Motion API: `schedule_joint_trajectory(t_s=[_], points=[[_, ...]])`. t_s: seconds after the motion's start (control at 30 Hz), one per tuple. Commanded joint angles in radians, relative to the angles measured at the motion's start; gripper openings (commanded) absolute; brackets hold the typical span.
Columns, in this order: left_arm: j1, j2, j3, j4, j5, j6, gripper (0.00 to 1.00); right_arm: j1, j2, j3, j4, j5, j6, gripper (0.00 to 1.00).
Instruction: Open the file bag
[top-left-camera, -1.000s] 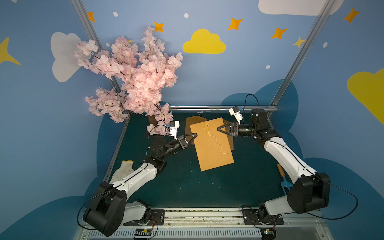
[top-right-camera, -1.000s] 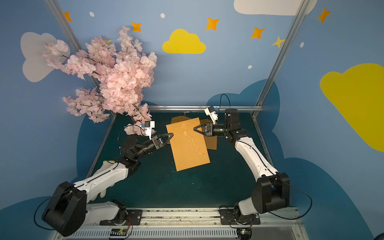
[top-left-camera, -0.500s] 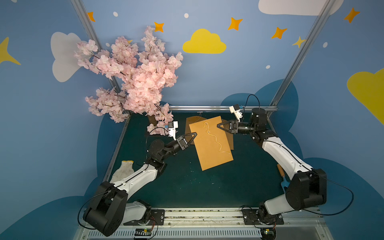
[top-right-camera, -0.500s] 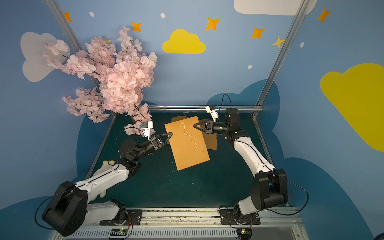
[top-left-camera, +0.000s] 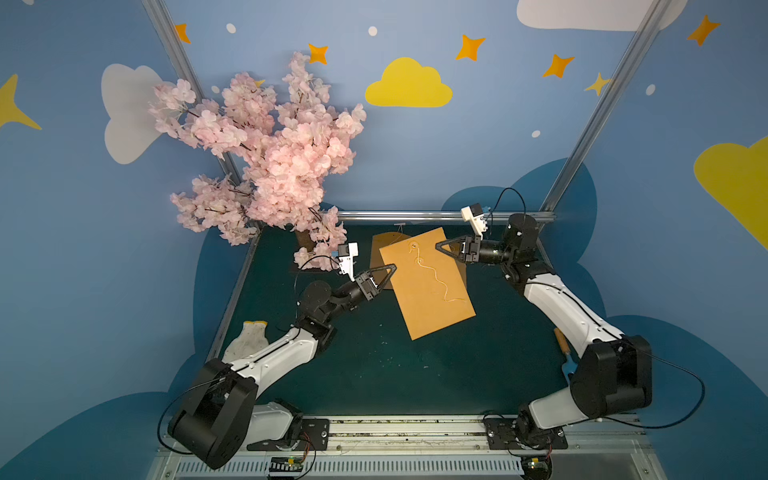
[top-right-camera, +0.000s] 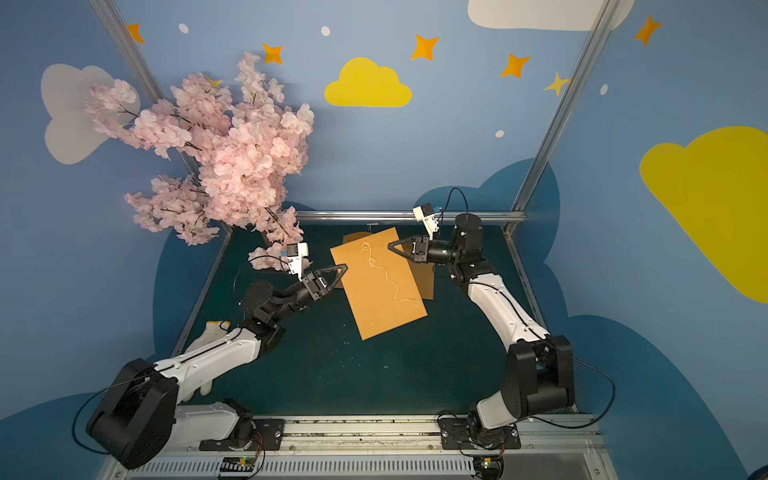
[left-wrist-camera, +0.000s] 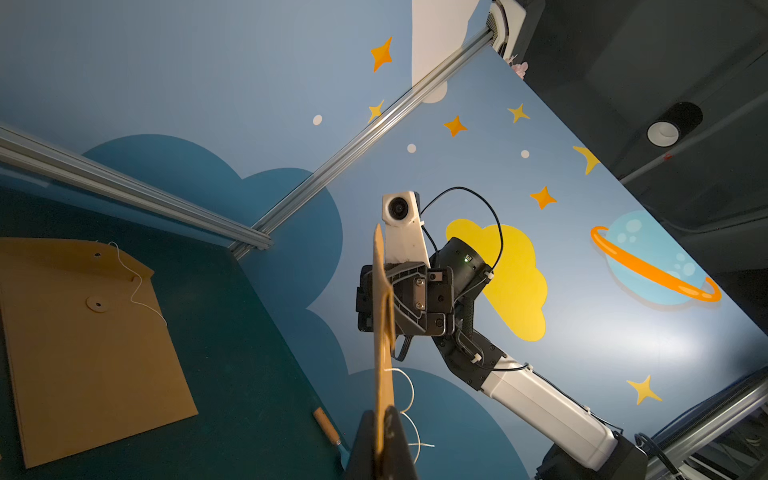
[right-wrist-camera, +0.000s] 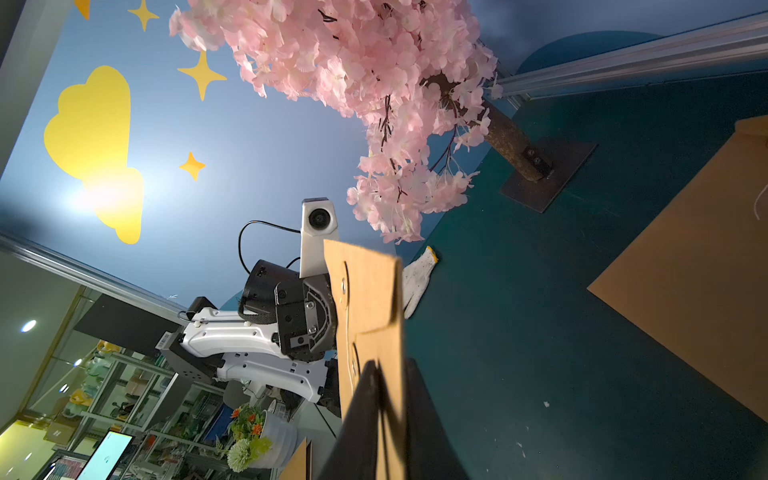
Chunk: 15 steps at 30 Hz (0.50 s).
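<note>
A brown paper file bag (top-left-camera: 428, 286) (top-right-camera: 378, 286) hangs tilted above the green table, held from both sides. Its white string (top-left-camera: 440, 282) trails loose from the two round buttons near its top. My left gripper (top-left-camera: 392, 268) (top-right-camera: 345, 268) (left-wrist-camera: 380, 411) is shut on the bag's left edge, which the left wrist view shows edge-on (left-wrist-camera: 382, 332). My right gripper (top-left-camera: 438, 245) (top-right-camera: 390, 245) (right-wrist-camera: 390, 365) pinches the upper right edge by the flap (right-wrist-camera: 365, 282), with a finger on each face.
A second brown file bag (left-wrist-camera: 83, 332) (right-wrist-camera: 685, 270) lies flat on the table under the held one. A pink blossom tree (top-left-camera: 270, 158) stands at the back left on a dark plate (right-wrist-camera: 548, 174). A white glove (top-left-camera: 249, 340) lies left; a wooden-handled tool (top-left-camera: 561, 340) lies right.
The right gripper's jaws are still shut on the bag's upper right edge. The bag's right side and the right gripper have moved slightly towards the back.
</note>
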Motion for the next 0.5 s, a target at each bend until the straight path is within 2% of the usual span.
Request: schedule_joint_trajectory(t_s=[0.0,0.47], points=[[-0.019,-0.006,0.014,0.022,0.047,0.030,0.02,0.004,0.014,0.003,0.053,-0.013,0.026,0.16],[-0.035,-0.011,0.028,-0.014,0.059,0.062,0.02,0.006,0.012,0.010,0.079,-0.020,0.044,0.18]])
